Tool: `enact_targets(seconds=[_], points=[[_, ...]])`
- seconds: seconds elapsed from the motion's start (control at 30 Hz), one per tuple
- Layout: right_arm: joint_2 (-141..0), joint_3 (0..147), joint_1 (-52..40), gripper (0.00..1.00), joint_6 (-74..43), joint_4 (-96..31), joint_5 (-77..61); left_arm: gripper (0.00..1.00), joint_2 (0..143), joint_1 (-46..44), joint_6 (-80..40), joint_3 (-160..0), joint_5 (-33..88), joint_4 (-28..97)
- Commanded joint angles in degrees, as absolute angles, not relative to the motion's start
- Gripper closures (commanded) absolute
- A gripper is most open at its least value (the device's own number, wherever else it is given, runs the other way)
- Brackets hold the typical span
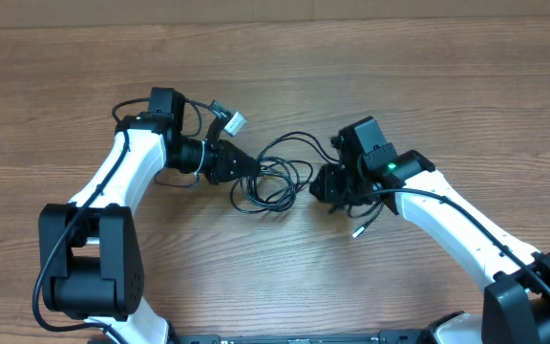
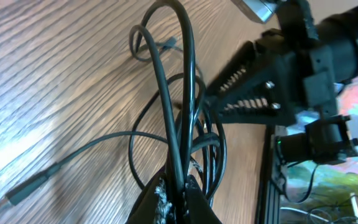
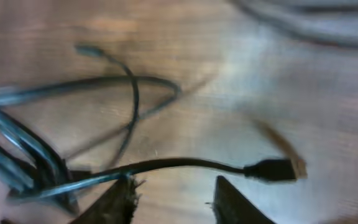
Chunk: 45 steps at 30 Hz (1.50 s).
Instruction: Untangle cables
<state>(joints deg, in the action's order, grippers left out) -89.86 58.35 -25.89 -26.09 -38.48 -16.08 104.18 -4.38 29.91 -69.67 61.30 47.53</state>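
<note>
- Evidently early: the cables hang bunched in overlapping loops from the left tool, above the tabletop, none separated.
- Left tool is pinched shut on several strands.
- Right tool stands partly open and empty, with one plug-ended cord just past its tips.
- Remaining: pull each cord free.

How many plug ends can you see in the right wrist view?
2. A larger plug lies at lower right, at the end of its cord. A smaller plug end lies at upper left. Others may be hidden in the cable bunch at left.
</note>
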Motion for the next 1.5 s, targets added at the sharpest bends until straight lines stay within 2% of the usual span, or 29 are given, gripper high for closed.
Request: enact_targets(seconds=[0.0,0.3,0.47,0.7,0.97,1.33,1.47], points=[[-90.0,57.7,-25.4,0.52,-25.3,-33.9,-12.9,0.96,104.2,-4.1,29.1,-69.5,66.3,47.5],[-90.5,57.4,-24.9,0.4,-25.2,-30.1,-11.1,0.96,104.2,-3.8,28.1,-69.5,66.9,47.1],[-90.5,57.4,-23.6,0.34,-19.9,-30.5,-18.3,0.96,104.2,-1.8,27.9,-69.5,67.0,47.2],[-90.5,57.4,-19.8,0.34,-20.1,-29.5,-22.0,0.95,104.2,2.9,25.3,-69.5,71.6,47.1],[-90.5,57.4,-17.9,0.34,-20.1,-22.5,-21.9,0.93,104.2,2.9,25.3,-69.5,72.1,47.1],[-93.2,57.4,-18.0,0.33,-20.1,-19.9,-21.8,0.92,104.2,2.9,25.7,-69.5,80.6,46.7],[-94.8,57.4,-18.0,0.34,-19.1,-19.9,-30.4,0.92,104.2,2.9,25.7,-69.5,79.9,46.4]])
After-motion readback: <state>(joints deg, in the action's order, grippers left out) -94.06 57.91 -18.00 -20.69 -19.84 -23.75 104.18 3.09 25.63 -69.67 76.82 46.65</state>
